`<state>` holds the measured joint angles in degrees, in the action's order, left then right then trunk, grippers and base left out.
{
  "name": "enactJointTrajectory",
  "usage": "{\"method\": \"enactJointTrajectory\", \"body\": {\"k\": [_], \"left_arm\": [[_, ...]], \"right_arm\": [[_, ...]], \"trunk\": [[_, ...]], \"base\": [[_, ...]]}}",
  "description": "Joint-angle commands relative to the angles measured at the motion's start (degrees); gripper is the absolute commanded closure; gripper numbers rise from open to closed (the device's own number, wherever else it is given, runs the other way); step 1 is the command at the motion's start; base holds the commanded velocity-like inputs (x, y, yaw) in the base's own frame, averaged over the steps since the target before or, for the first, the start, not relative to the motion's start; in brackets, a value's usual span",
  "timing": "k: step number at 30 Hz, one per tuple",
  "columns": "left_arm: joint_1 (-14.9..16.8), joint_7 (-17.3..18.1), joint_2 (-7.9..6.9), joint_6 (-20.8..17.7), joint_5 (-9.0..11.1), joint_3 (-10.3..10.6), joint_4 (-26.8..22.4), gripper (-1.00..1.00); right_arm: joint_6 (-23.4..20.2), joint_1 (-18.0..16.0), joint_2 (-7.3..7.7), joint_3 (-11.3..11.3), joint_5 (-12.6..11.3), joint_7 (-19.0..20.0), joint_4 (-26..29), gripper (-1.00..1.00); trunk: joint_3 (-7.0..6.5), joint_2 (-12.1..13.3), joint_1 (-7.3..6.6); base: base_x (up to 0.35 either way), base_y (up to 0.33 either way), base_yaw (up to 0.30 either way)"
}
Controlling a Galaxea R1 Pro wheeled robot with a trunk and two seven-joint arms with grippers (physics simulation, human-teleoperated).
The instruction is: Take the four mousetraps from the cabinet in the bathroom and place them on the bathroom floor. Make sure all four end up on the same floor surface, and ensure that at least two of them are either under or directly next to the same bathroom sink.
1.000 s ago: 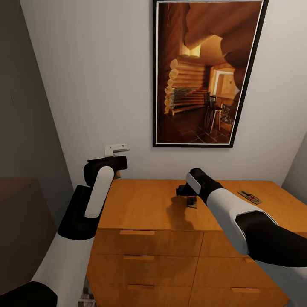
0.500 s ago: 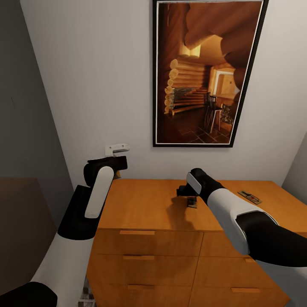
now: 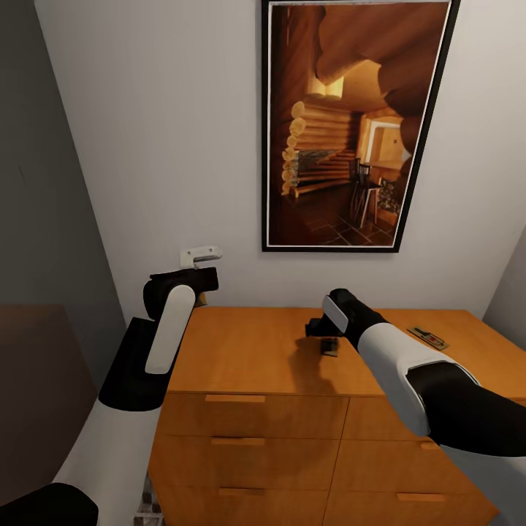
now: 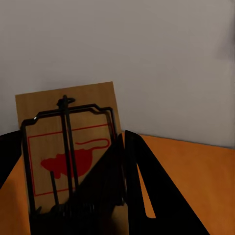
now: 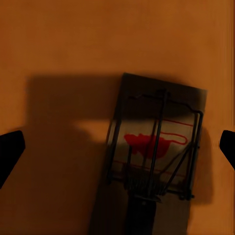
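Note:
The orange-brown cabinet (image 3: 248,351) stands against the white wall. My left gripper (image 3: 200,289) hovers over its back left corner, shut on a mousetrap (image 4: 73,142), a tan board with a red mouse print and dark wire, held upright. My right gripper (image 3: 322,338) hangs just above a second mousetrap (image 3: 330,348) lying flat on the middle of the cabinet top; in the right wrist view that mousetrap (image 5: 156,156) lies between the widely open fingertips (image 5: 10,152). A third mousetrap (image 3: 429,337) rests near the top's right end.
A dark-framed log-cabin picture (image 3: 354,124) hangs on the wall above the cabinet. A small white wall fitting (image 3: 199,255) sits just behind my left gripper. A dark grey panel (image 3: 44,219) closes off the left side. Drawer fronts with bar handles (image 3: 235,399) face me.
My right arm has edged slightly right and lower over the middle mousetrap. The left arm and its held mousetrap have not moved.

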<state>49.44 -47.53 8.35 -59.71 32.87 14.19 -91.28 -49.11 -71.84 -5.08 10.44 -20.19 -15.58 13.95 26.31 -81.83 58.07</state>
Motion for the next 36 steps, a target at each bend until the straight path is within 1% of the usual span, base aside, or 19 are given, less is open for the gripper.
{"method": "enactJointTrajectory", "body": {"k": [1, 14, 20, 25, 36], "left_arm": [[0.1, -0.6, 0.0, -0.3, 0.4, 0.0, 0.0, 1.0], [0.1, -0.6, 0.0, -0.3, 0.4, 0.0, 0.0, 1.0], [0.1, -0.6, 0.0, -0.3, 0.4, 0.0, 0.0, 1.0], [0.1, -0.6, 0.0, -0.3, 0.4, 0.0, 0.0, 1.0], [0.1, -0.6, 0.06, -0.3, 0.4, 0.0, 0.0, 1.0]], "right_arm": [[-0.2, 0.0, 0.08, 0.4, -0.7, -0.4, 0.0, -1.0], [-0.1, 0.0, 0.32, 0.2, -1.1, -0.1, -0.3, -1.0], [-0.1, 0.0, 0.47, 0.4, -0.8, 2.2, -0.2, -1.0], [0.0, 0.0, 1.0, 0.5, -0.5, 4.3, -0.2, -1.0], [-0.1, 0.0, 1.92, 0.6, -0.4, 5.4, -0.2, -1.0]], "trunk": [[0.07, 0.0, 0.0], [0.07, 0.0, 0.0], [0.07, 0.0, 0.0], [0.07, 0.0, 0.0], [0.07, 0.0, 0.0]], "base": [[0.0, 0.0, 0.0], [0.0, 0.0, 0.0], [0.0, 0.0, 0.0], [0.0, 0.0, 0.0], [0.0, 0.0, 0.0]]}}
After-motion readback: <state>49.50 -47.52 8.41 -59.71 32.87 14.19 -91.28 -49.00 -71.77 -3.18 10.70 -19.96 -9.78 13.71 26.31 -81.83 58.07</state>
